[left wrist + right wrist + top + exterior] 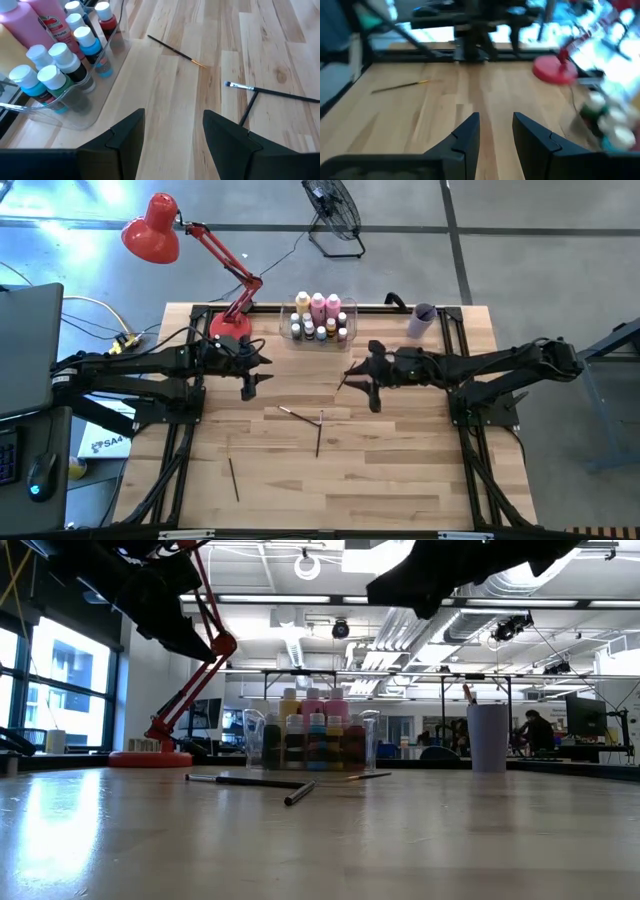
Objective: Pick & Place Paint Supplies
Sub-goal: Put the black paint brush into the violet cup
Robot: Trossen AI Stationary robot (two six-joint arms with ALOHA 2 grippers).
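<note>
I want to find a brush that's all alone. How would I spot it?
Start at the red lamp by the wooden table's far edge, then come across to the near left part. A thin dark paintbrush lies there on bare wood. Two other brushes lie crossed mid-table; this one touches nothing.

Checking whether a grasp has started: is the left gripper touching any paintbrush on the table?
Apart. The left wrist view shows the left gripper open over bare wood, with the nearest paintbrush lying clear beyond its fingers.
</note>
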